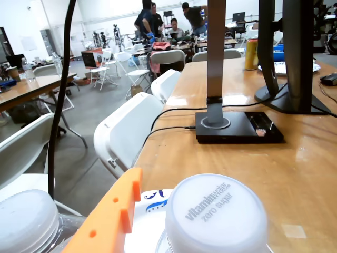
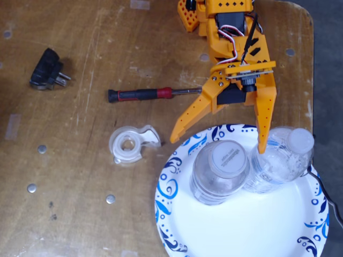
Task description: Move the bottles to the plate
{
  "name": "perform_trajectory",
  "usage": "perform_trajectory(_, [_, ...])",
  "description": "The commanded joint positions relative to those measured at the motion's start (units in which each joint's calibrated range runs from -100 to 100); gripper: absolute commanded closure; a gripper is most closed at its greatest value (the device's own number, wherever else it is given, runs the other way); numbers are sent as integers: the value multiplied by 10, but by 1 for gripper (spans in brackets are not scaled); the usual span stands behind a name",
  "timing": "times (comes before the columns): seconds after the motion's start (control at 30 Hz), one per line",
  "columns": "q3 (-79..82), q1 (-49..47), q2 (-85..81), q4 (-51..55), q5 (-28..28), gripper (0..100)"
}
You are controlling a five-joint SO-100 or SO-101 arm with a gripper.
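In the fixed view the white plate (image 2: 236, 225) with blue swirls lies at the lower right. Both bottles stand on its far part, side by side and touching. The wider one (image 2: 220, 170) has a white cap printed "vitaminwater zero sugar". The other (image 2: 278, 160) is to its right near the rim. My orange gripper (image 2: 218, 145) is open wide just above the plate's rim. One finger (image 2: 263, 134) reaches down between the two bottles, the other (image 2: 185, 123) is well left of them. The wrist view shows both caps, wide (image 1: 216, 216) and second (image 1: 26, 224), with one finger (image 1: 113, 213) between them.
In the fixed view a clear tape dispenser (image 2: 131, 144) sits left of the plate, a red-and-black screwdriver (image 2: 144, 95) lies behind it, and a black plug (image 2: 47, 75) is far left. The table edge runs along the right. The wrist view shows a lamp base (image 1: 237, 126) and white chairs (image 1: 126, 132).
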Motion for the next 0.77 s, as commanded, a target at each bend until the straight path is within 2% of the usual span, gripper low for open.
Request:
perform_trajectory(0.0, [36,5,-73,-2,-3,52])
perform_trajectory(0.13, [108,11,-143,-2,-4,57])
perform_trajectory(0.43, [303,96,-328,-11,-3,98])
perform_trajectory(0.73, [448,154,-528,2,1,99])
